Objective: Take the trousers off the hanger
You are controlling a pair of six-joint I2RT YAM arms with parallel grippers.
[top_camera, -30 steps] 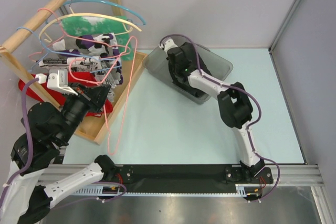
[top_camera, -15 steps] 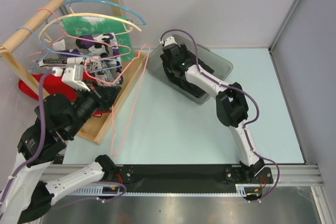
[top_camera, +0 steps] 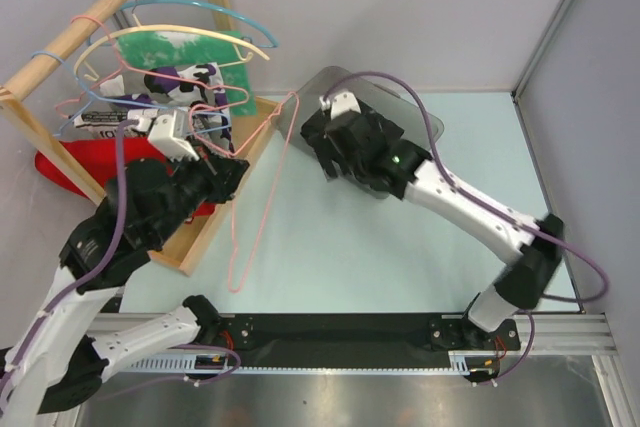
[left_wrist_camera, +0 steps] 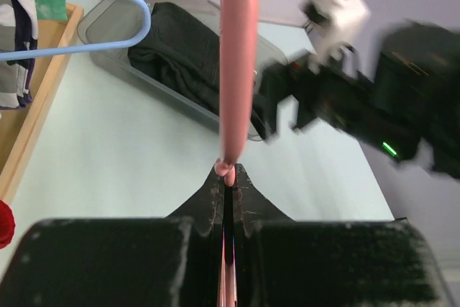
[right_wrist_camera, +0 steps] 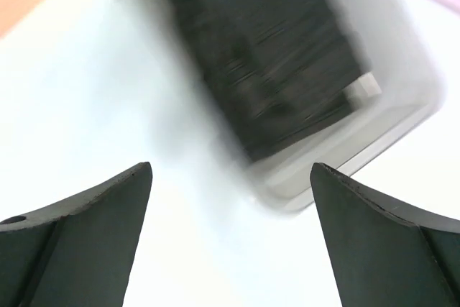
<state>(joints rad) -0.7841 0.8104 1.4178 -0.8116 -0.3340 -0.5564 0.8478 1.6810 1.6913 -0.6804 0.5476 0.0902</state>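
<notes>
The pink wire hanger (top_camera: 240, 287) hangs bare over the table, and my left gripper (top_camera: 228, 172) is shut on its wire. In the left wrist view the hanger (left_wrist_camera: 237, 70) rises straight from my closed left gripper (left_wrist_camera: 228, 172). The black trousers (left_wrist_camera: 180, 55) lie crumpled in the grey bin (left_wrist_camera: 100, 41), off the hanger. My right gripper (top_camera: 322, 152) hovers over the bin's near side, open and empty. The right wrist view shows the trousers (right_wrist_camera: 266, 55) blurred in the bin (right_wrist_camera: 374, 134), beyond my right gripper (right_wrist_camera: 230, 170). From the top view my right arm hides the trousers.
A wooden rack (top_camera: 80, 32) stands at the back left with a blue hanger (top_camera: 200, 7), a cream hanger and purple-and-white garments (top_camera: 185, 82). A red cloth (top_camera: 60, 172) lies under it. The rack's wooden base (top_camera: 215, 212) runs beside my left gripper.
My right gripper has opened and drawn back out of the bin, leaving the trousers there. My left arm has swung the pink hanger to the right, towards the bin.
</notes>
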